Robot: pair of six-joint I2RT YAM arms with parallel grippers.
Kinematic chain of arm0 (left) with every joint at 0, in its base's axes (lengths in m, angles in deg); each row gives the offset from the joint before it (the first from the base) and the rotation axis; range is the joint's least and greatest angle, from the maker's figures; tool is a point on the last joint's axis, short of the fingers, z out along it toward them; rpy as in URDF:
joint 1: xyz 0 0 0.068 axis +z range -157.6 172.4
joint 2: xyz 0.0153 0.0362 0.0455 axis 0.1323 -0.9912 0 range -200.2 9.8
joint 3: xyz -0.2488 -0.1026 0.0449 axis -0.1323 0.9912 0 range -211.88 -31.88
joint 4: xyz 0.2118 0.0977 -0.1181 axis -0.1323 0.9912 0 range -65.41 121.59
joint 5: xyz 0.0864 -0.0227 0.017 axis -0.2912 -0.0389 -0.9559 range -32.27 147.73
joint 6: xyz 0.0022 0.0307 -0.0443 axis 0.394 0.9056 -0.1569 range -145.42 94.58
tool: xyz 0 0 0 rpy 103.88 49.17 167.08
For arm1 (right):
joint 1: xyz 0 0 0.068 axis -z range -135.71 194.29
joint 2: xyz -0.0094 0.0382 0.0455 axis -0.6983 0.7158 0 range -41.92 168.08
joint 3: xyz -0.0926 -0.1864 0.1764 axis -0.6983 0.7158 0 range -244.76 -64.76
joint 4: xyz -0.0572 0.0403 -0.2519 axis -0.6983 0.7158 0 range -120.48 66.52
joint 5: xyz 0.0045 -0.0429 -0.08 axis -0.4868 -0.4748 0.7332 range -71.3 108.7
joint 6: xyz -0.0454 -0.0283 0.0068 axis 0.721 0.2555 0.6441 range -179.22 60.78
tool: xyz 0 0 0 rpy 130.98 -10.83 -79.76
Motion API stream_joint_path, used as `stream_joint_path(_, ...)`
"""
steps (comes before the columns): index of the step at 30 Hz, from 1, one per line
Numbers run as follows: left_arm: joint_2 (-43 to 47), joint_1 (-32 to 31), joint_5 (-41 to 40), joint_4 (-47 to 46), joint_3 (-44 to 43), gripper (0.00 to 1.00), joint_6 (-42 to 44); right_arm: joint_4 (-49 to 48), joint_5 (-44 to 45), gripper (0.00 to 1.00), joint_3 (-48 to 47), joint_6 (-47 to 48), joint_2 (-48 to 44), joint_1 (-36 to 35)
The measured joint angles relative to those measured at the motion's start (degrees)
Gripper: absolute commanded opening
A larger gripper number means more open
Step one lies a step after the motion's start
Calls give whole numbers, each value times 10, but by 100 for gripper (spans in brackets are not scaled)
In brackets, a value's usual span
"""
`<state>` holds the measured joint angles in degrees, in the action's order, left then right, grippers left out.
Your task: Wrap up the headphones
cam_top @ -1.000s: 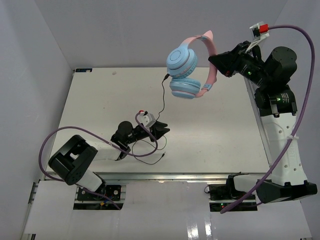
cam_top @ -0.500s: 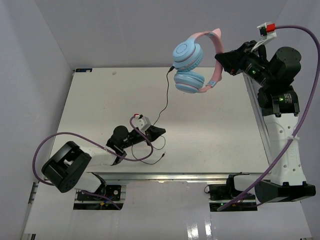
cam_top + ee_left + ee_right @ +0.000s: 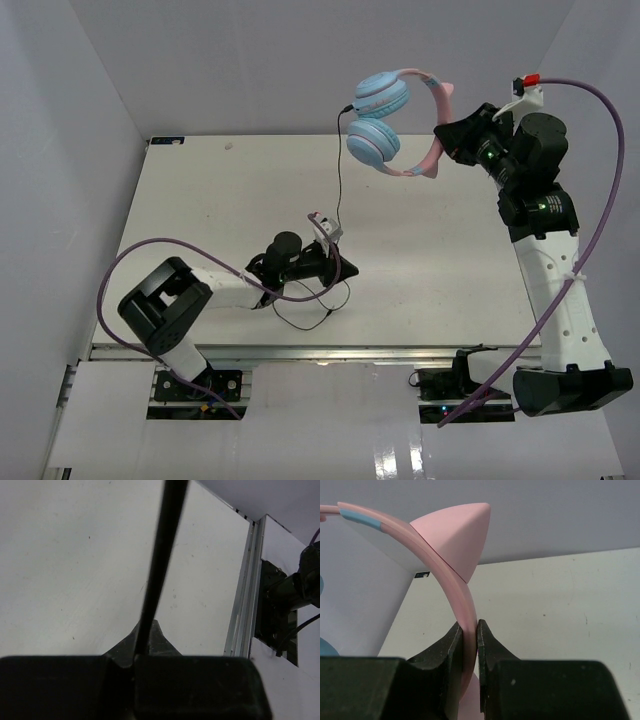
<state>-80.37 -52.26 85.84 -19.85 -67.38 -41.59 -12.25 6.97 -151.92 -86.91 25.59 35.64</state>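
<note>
R pincer up high over far-R side of bench; jaws clamped on pink headband of headphones, just below a cat-ear point; R wrist view shows band pinched between both fingers. Headphones hang in air, off bench, well above it; two lt-blue cups stacked close together, facing L. Thin black cord drops from upper cup approx. straight down to L pincer. L arm lies low, stretched across near-centre of bench; L wrist view: jaws together, cord running taut out of the seam betw. them. Slack cord loop on bench beside L pincer; purple cable arcs over L arm.
</note>
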Motion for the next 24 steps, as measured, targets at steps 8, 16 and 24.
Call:
stream_joint_path(8,-69,-23,-38,202,-116,0,-42,-7,104,8,81,-10,-6,-27)
stream_joint_path(16,-48,-105,-101,399,-199,0,-33,-82,271,8,252,64,-36,-83)
stream_joint_path(24,27,-142,-166,544,-165,0,-28,-177,396,8,359,204,-6,-121)
